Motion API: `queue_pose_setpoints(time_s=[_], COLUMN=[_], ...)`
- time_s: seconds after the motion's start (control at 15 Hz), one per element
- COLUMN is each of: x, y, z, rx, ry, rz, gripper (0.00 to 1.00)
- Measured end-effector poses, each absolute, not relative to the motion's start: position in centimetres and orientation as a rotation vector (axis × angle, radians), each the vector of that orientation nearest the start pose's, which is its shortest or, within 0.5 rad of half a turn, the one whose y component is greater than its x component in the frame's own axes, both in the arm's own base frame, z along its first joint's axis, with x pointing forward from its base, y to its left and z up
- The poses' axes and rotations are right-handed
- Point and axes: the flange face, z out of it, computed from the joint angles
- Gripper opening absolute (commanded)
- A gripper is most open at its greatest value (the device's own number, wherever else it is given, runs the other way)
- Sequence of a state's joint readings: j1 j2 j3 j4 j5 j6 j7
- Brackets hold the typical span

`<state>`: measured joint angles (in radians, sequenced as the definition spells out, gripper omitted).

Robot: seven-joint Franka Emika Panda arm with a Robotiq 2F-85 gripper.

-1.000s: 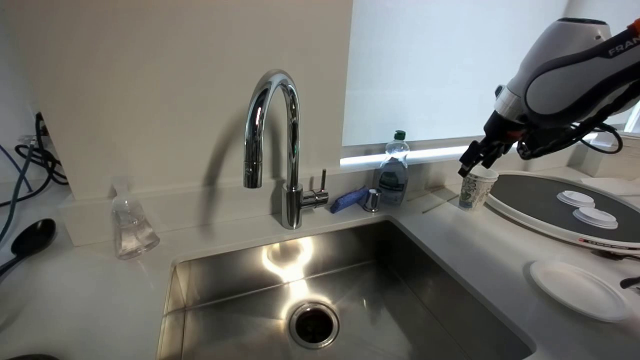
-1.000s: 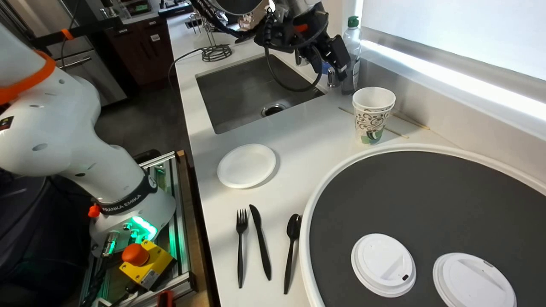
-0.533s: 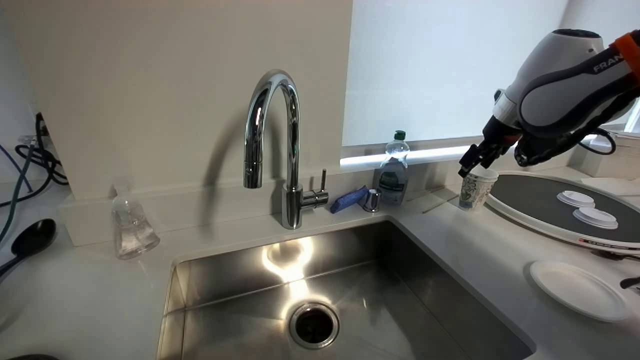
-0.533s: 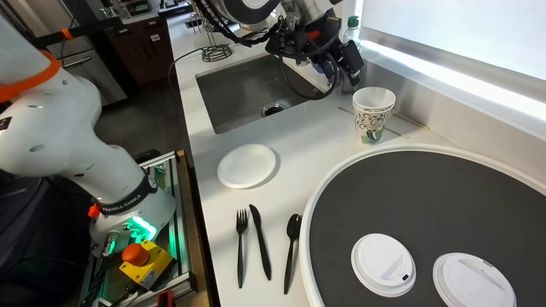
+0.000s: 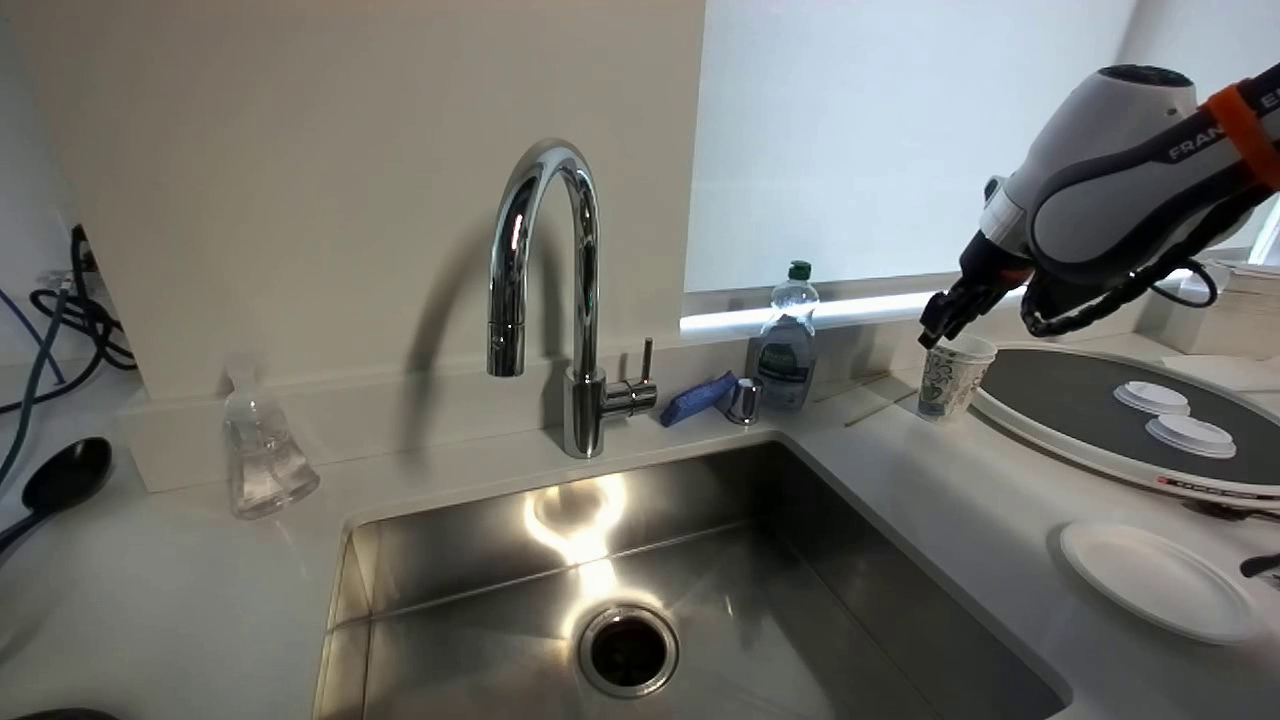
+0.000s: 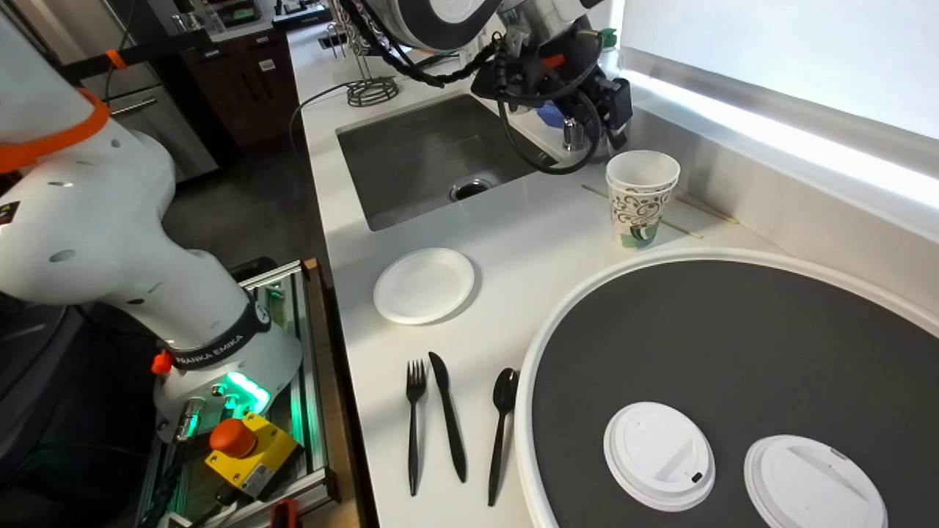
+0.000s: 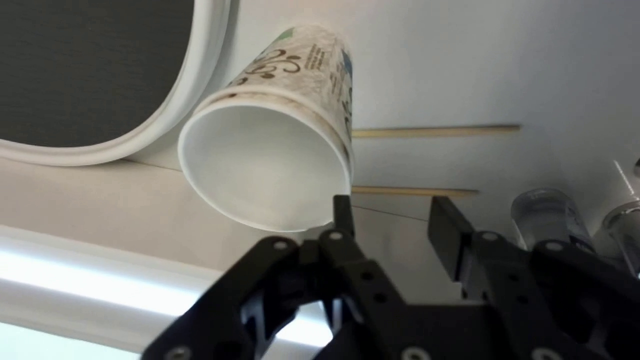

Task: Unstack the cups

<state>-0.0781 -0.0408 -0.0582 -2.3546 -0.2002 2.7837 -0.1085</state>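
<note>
Wrist view: the pincer (image 7: 393, 222) stands part open, its fingers (image 7: 344, 220) parted, one of them overlapping the rim of the two paper cups (image 7: 270, 135); from where I'm standing I can't tell whether it touches. The cups, white with brown swirls, sit upright on the table (image 6: 528, 293), one nested in the other, two rims showing. In both exterior views the pincer slants down just by their top, on the side toward the green-capped bottle (image 5: 787, 350). Two thin sticks (image 7: 435, 131) lie near the cups, and just beside is a round dark tray (image 6: 704, 315) with a pale rim, carrying two white lids (image 6: 659, 455). A white plate (image 6: 424, 286) lies between the sink (image 6: 396, 169) and a black fork (image 6: 413, 433), knife (image 6: 449, 418) and spoon (image 6: 504, 400).
</note>
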Motion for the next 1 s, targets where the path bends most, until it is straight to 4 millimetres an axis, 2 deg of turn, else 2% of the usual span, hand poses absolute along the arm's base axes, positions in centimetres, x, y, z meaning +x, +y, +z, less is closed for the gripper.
queue_pose_setpoints(time_s=[0.07, 0.13, 0.2, 0.53, 0.6, 0.67, 0.8, 0.87, 1.0], x=[53.1, 53.2, 53.2, 53.4, 53.4, 53.5, 53.6, 53.7, 53.8], y=[-6.5, -6.6, -6.7, -7.4, -7.5, -7.6, -7.7, -7.7, -7.8], z=[39.7, 39.7, 39.7, 39.7, 39.6, 39.6, 39.4, 39.3, 39.0], rx=[-3.217, -3.219, -3.222, -3.236, -3.238, -3.239, -3.24, -3.239, -3.237], ry=[-0.226, -0.224, -0.22, -0.178, -0.17, -0.16, -0.147, -0.14, -0.128], rz=[-0.747, -0.752, -0.757, -0.776, -0.777, -0.778, -0.783, -0.789, -0.803], gripper=[0.58, 0.53, 0.54, 0.89, 0.92, 0.87, 0.62, 0.59, 0.41])
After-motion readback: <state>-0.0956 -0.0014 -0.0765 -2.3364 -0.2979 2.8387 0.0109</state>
